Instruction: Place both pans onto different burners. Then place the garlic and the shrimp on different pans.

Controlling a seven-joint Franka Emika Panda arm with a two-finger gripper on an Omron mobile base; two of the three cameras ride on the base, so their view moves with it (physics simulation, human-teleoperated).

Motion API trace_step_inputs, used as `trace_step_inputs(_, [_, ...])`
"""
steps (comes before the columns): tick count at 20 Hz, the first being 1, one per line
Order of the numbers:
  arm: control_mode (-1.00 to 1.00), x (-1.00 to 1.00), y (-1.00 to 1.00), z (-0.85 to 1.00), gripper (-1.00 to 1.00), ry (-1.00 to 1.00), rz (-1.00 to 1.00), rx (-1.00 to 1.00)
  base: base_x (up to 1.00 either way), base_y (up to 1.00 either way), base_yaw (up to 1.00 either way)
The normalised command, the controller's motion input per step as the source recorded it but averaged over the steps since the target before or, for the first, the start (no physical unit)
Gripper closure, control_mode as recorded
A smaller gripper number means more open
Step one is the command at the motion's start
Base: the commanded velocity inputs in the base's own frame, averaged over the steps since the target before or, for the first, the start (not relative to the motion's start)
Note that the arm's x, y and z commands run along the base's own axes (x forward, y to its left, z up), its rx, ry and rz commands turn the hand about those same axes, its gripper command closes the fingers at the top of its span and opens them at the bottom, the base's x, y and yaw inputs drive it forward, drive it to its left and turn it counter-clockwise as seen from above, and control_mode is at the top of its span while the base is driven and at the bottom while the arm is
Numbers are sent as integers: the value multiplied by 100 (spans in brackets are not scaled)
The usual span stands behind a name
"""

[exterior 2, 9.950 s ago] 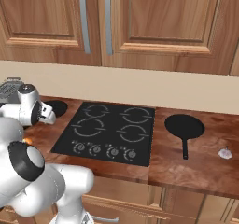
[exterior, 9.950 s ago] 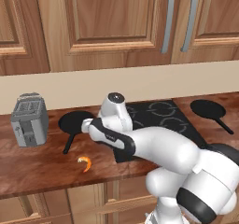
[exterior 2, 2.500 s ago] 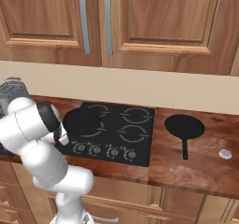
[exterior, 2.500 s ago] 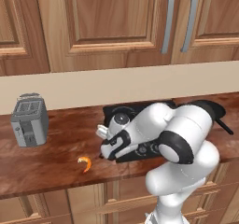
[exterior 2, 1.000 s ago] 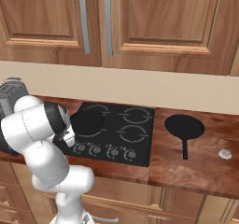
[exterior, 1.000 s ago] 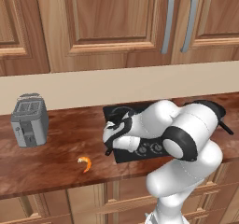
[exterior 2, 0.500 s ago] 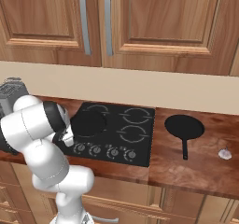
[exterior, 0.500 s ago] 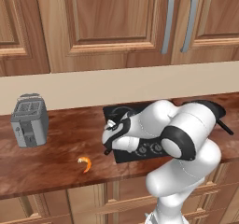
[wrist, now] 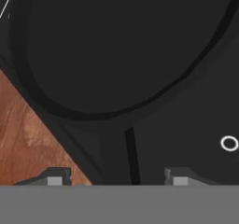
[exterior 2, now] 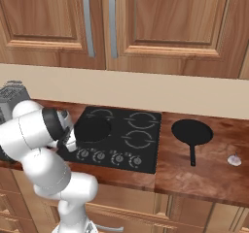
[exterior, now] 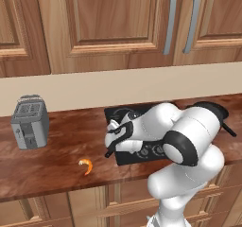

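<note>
One black pan [exterior 2: 92,129] lies on the cooktop's front-left burner, filling much of the hand view [wrist: 116,45]. Its handle [wrist: 105,150] runs down between my gripper's [wrist: 116,180] fingertips, which stand apart on either side without touching it; the gripper is open. From the bases, the gripper [exterior: 112,142] [exterior 2: 68,143] hangs low at the cooktop's front-left corner. The other pan [exterior 2: 192,131] sits on the counter right of the cooktop, partly behind my arm in the left base view [exterior: 213,109]. A small orange shrimp [exterior: 86,165] lies on the counter left of the stove. The pale garlic [exterior 2: 234,160] lies far right.
A grey toaster [exterior: 29,122] stands at the counter's far left. The other burners [exterior 2: 137,139] on the black cooktop [exterior 2: 146,152] are bare, with knobs along its front edge. Wooden cabinets hang above the back wall.
My gripper's fingers have spread apart and let go of the pan's handle. The pan stays on the front-left burner and the arm has barely moved.
</note>
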Motion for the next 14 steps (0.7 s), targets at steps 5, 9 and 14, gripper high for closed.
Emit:
trace_step_inputs(5, [-100,-6,-17,1,-100,0,0,0,0,0,0])
trace_step_inputs(9, [-100,0,0,19,-100,0,1,0,0,0,0])
trace_step_inputs(14, [-100,0,0,43,-100,0,12,-1,0,0,0])
